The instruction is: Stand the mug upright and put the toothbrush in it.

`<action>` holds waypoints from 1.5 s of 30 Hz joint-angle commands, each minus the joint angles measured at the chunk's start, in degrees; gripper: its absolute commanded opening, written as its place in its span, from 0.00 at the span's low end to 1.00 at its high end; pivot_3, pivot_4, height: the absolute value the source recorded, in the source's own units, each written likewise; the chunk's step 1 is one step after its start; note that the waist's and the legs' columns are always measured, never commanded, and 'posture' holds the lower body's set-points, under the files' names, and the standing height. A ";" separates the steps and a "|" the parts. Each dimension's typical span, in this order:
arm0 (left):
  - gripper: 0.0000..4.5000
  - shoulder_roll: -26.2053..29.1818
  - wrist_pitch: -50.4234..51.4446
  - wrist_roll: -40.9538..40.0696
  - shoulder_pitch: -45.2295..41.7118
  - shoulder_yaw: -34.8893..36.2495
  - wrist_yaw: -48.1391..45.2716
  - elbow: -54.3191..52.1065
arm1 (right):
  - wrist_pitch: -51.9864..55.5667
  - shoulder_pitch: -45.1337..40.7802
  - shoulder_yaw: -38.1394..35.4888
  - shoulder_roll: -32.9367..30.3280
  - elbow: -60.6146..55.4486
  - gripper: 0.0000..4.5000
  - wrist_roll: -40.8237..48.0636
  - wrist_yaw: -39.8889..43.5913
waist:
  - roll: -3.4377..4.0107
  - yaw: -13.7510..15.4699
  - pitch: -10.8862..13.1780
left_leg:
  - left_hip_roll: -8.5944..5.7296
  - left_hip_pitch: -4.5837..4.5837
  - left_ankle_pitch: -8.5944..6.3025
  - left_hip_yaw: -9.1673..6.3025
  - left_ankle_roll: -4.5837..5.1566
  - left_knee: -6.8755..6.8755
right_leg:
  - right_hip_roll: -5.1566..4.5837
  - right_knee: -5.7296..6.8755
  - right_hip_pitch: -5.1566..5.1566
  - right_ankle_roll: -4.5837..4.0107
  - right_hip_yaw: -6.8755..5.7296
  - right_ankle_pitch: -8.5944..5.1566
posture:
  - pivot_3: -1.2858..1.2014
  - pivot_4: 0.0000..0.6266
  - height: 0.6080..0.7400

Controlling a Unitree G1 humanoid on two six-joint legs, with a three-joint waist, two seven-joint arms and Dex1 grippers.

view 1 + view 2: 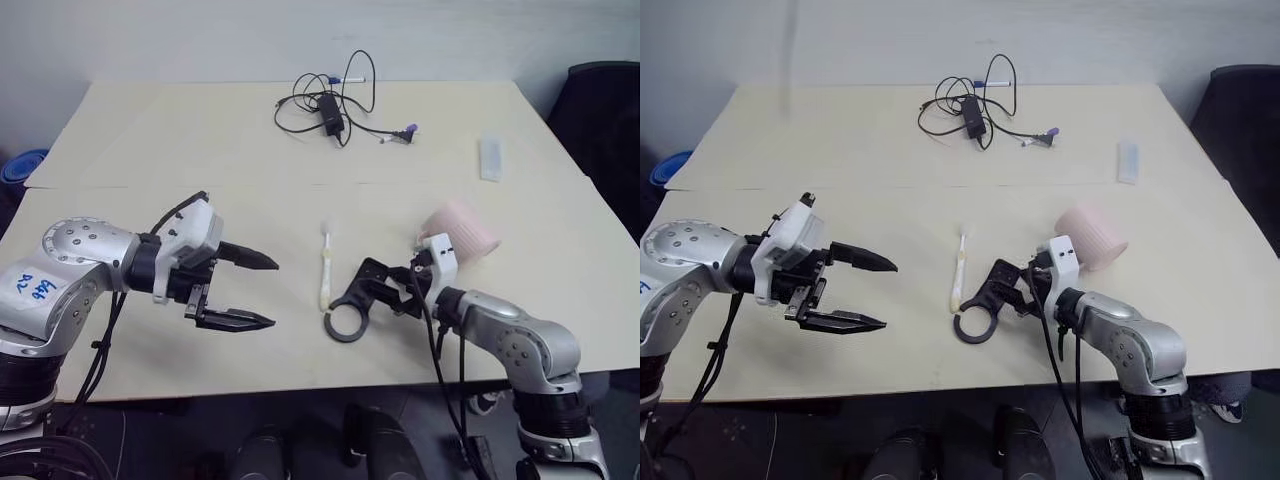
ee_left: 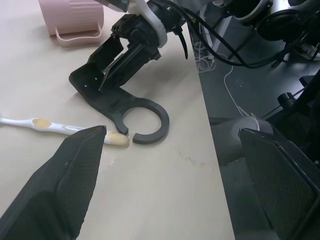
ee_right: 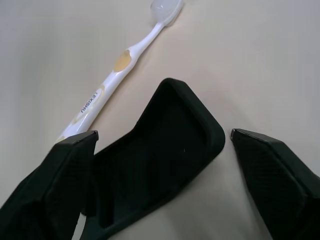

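Note:
The pale pink ribbed mug [image 1: 460, 230] lies on its side at the right of the table, its loop handle [image 2: 75, 37] against the tabletop. The white and yellow toothbrush [image 1: 324, 268] lies flat at the table's middle, head pointing away from me. A black ring-ended flat holder [image 1: 350, 312] lies just right of it. My right gripper [image 3: 164, 132] is low over the table beside the mug, open, with the holder's square end between its fingers. My left gripper [image 1: 273, 293] hovers open to the left of the toothbrush, pointing at it, holding nothing.
A tangle of black cables with an adapter [image 1: 330, 112] and a white pen-like stick [image 1: 350, 80] lie at the back. A small white box [image 1: 490, 158] sits at the back right. The table's front edge [image 1: 300, 385] is close below the holder.

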 commanded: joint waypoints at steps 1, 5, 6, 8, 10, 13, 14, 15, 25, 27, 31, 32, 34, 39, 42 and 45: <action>1.00 0.51 -1.36 0.58 -0.83 0.56 -0.23 -0.26 | -1.77 -1.33 -0.45 1.34 1.25 0.71 -0.46 0.14 | 0.00 0.00 0.00 | 0.01 0.00 0.00 -0.01 0.00 0.00 | 0.01 0.00 0.00 0.00 0.00 0.00 | 0.52 0.24 1.00; 1.00 -0.04 -1.69 0.51 -1.86 0.46 -0.03 0.37 | -2.13 -1.72 -0.84 1.99 1.66 0.40 -0.36 0.57 | 0.00 -0.02 0.00 | 0.03 -0.01 0.00 0.00 0.00 0.00 | -0.01 0.00 -0.01 0.00 0.00 0.00 | 0.52 0.24 1.00; 1.00 -0.42 -1.92 0.70 -2.13 0.40 0.33 0.63 | -2.22 -1.65 -1.01 2.11 1.57 0.32 -0.29 0.54 | 0.00 0.02 0.00 | 0.03 -0.01 0.00 0.00 0.00 0.00 | -0.01 0.00 0.00 0.00 0.00 0.00 | 0.52 0.24 1.00; 1.00 -1.12 -2.37 1.05 -2.67 0.26 0.92 1.23 | -2.30 -1.46 -1.35 2.24 1.21 0.15 -0.01 0.53 | 0.00 0.03 0.00 | 0.03 -0.01 0.00 0.00 0.00 0.01 | -0.02 0.00 0.00 0.00 0.00 0.00 | 0.52 0.24 1.00; 1.00 -1.45 -2.59 1.31 -3.11 0.04 0.94 1.65 | -2.03 -1.29 -2.04 2.32 0.40 0.03 0.72 0.24 | 0.00 0.01 0.00 | 0.02 0.03 0.00 0.01 0.00 0.01 | -0.01 0.00 0.03 0.01 0.00 0.00 | 0.52 0.24 1.00; 1.00 -1.78 -2.69 1.45 -3.67 -0.28 0.85 2.06 | -1.00 -1.07 -3.25 1.67 -2.14 0.02 1.90 -0.12 | 0.01 0.06 0.00 | 0.03 0.03 0.00 0.00 0.00 0.00 | -0.02 0.01 0.03 0.01 0.01 0.00 | 0.52 0.24 1.00; 1.00 -2.05 -2.87 1.56 -3.85 -0.54 0.79 2.28 | 0.04 -1.26 -4.82 0.97 -4.19 0.02 3.04 -0.76 | 0.02 0.11 0.01 | 0.03 0.01 0.00 0.00 0.00 0.00 | -0.03 0.01 0.01 0.01 0.00 0.00 | 0.52 0.24 1.00; 1.00 -2.42 -2.96 1.62 -4.05 -0.82 0.73 2.48 | 1.09 -1.56 -6.65 0.09 -6.43 0.02 4.39 -1.34 | 0.03 0.17 0.02 | 0.06 -0.02 0.00 0.00 0.01 0.01 | -0.04 0.00 0.00 0.01 0.00 0.00 | 0.52 0.24 1.00; 1.00 -11.63 -2.29 0.16 -10.13 -4.03 1.16 5.51 | 14.23 -3.97 -45.06 -27.60 -4.19 0.02 15.18 -4.56 | 0.12 1.67 0.07 | -0.07 -0.17 0.01 -0.09 0.17 0.01 | -0.07 -0.20 0.03 0.13 -0.01 0.07 | 0.52 0.24 1.00; 1.00 -14.18 -2.95 0.77 -12.33 -5.07 1.22 7.29 | 13.83 0.75 -50.99 -28.56 0.35 0.02 13.44 -4.30 | 0.06 1.82 0.04 | -0.09 -0.16 0.01 -0.01 0.15 0.02 | -0.02 -0.25 0.10 0.13 -0.01 0.07 | 0.52 0.24 1.00; 1.00 -17.07 -4.39 2.53 -14.91 -6.53 1.11 9.73 | 9.19 6.94 -53.71 -24.71 6.32 0.02 9.49 -7.06 | 0.07 1.34 0.03 | -0.09 0.16 0.01 0.19 0.19 -0.01 | -0.02 -0.64 0.62 0.20 0.02 0.12 | 0.52 0.24 1.00; 1.00 -17.69 -4.73 2.96 -15.70 -6.98 1.06 10.49 | 7.79 7.23 -53.88 -22.73 8.80 0.02 8.07 -9.05 | 0.06 0.99 0.03 | -0.09 0.14 0.00 0.16 0.20 -0.04 | -0.02 -0.67 0.67 0.21 0.04 0.13 | 0.52 0.24 1.00; 1.00 -18.26 -5.12 3.47 -16.84 -7.55 0.75 11.50 | 5.86 7.01 -53.58 -19.78 11.69 0.02 6.90 -11.15 | 0.14 0.44 0.04 | -0.07 0.26 -0.01 0.01 0.19 -0.08 | -0.03 -0.67 0.85 0.22 0.06 0.13 | 0.52 0.24 1.00; 1.00 -17.97 -4.98 3.81 -17.87 -7.95 -0.16 12.08 | 0.39 6.07 -49.29 -15.52 18.74 0.02 3.92 -11.60 | 0.65 -0.16 -0.04 | 0.01 0.24 0.02 -0.06 0.13 -0.15 | 0.01 -0.51 0.82 0.22 0.18 0.13 | 0.52 0.24 1.00; 1.00 -17.66 -4.66 4.09 -17.53 -7.75 -0.09 11.73 | -1.24 5.01 -48.31 -15.44 23.03 0.24 2.75 -12.61 | 0.68 -0.09 -0.06 | 0.02 0.27 0.02 -0.11 0.13 -0.09 | 0.01 -0.51 0.81 0.22 0.17 0.13 | 0.52 0.24 1.00; 1.00 -17.15 -3.80 3.75 -16.36 -7.07 0.56 10.37 | -3.93 8.40 -42.12 -19.86 22.41 0.47 -2.28 -8.97 | 0.81 0.20 -0.07 | 0.06 0.28 0.03 -0.16 0.13 -0.05 | -0.01 -0.54 0.79 0.23 0.20 0.13 | 0.52 0.24 1.00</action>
